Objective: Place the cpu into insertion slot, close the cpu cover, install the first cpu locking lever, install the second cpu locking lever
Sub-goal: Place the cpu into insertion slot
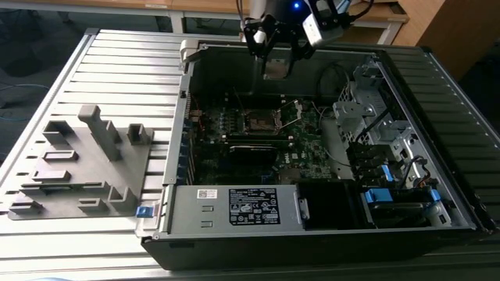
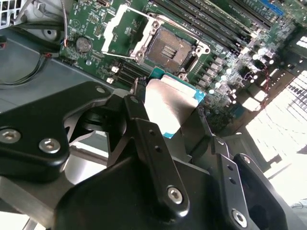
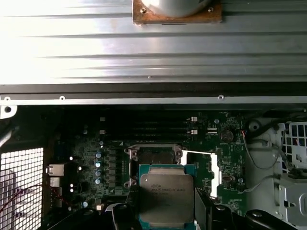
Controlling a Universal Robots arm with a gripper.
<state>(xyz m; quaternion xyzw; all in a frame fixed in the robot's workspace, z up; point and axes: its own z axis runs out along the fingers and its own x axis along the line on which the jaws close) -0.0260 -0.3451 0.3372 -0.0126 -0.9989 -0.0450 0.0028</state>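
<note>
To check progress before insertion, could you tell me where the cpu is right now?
In the second wrist view, the cpu sits clamped in the gripper, hanging over the motherboard near the open, empty socket, not yet seated.

This is looking like a robotics lab or an assembly test workshop. A ribbed metal bench table (image 1: 117, 64) is carrying the whole setup in the exterior view. An open desktop computer case (image 1: 312, 240) is lying on its side on the table, with its green motherboard (image 1: 234, 158) showing. At 9 o'clock from the case, a grey moulded fixture block (image 1: 78, 170) is sitting on the table. At 12 o'clock a robot arm (image 1: 289, 17) is hanging over the case, and its gripper (image 1: 277, 65) is clamping the cpu (image 3: 166, 194) above the board. Beyond the table, from 12 to 2 o'clock, plain wooden furniture (image 1: 437, 29) is standing.
</note>
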